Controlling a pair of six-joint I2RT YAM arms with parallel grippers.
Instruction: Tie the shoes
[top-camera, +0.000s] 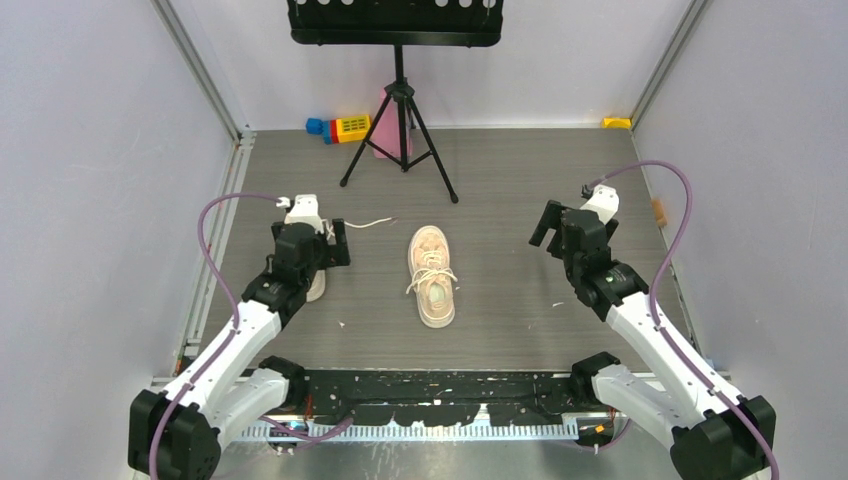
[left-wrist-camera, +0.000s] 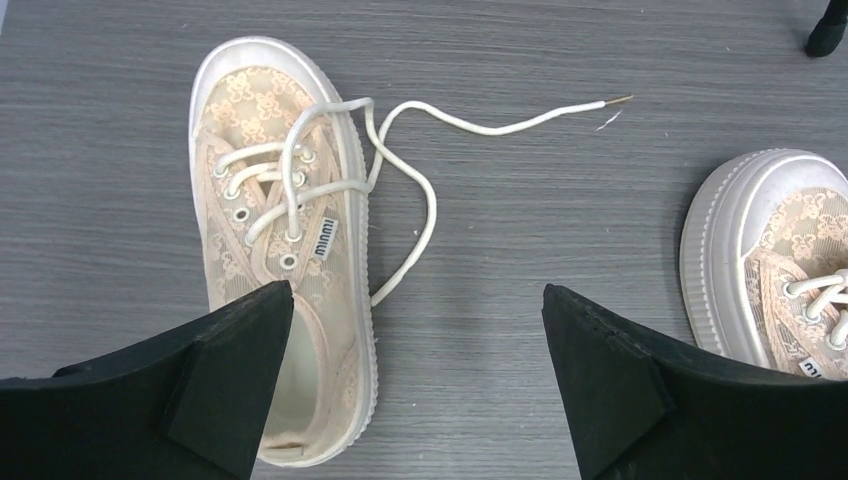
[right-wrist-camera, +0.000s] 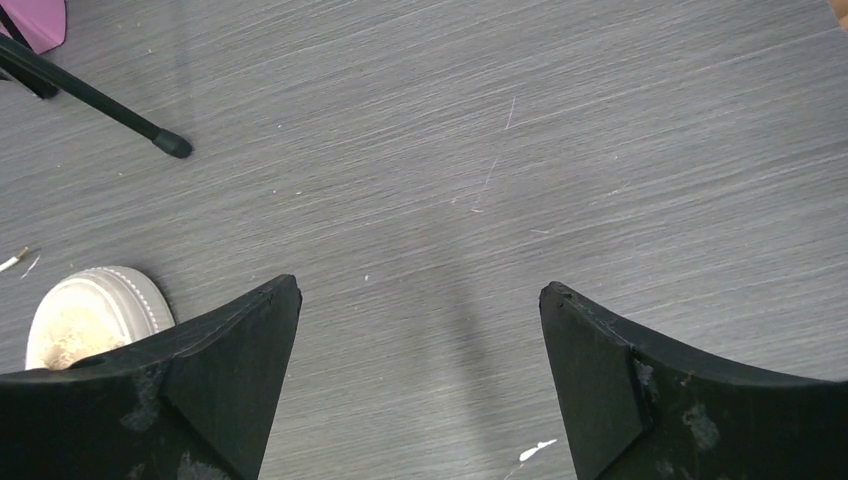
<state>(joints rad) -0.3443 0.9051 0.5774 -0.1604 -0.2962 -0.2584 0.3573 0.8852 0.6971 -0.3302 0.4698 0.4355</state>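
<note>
One shoe (left-wrist-camera: 270, 230) lies on the left part of the counter (top-camera: 500, 200), directly under the left claw (left-wrist-camera: 415, 300), toe pointing away from the arms. Its lace (left-wrist-camera: 432, 205) is unknotted: one strand loops off the shoe's right side and its tip trails toward the second shoe (top-camera: 432, 275), which sits near the middle, apart from the first. Whether that one's laces are knotted is too small to tell. The left claw hangs just above its shoe with jaws wide and nothing in them. The right claw (right-wrist-camera: 420, 290) is equally wide and empty, over the counter well to the right of both shoes. The step in hand looks like gathering lace ends. I would drop the left claw onto the loose strand where it lies clear of the upper, pinch only the lace, then bring the right claw across for the other end, which I cannot see here. A tripod stand (top-camera: 400, 110) and toy blocks (top-camera: 340, 127) stand at the far edge.
</note>
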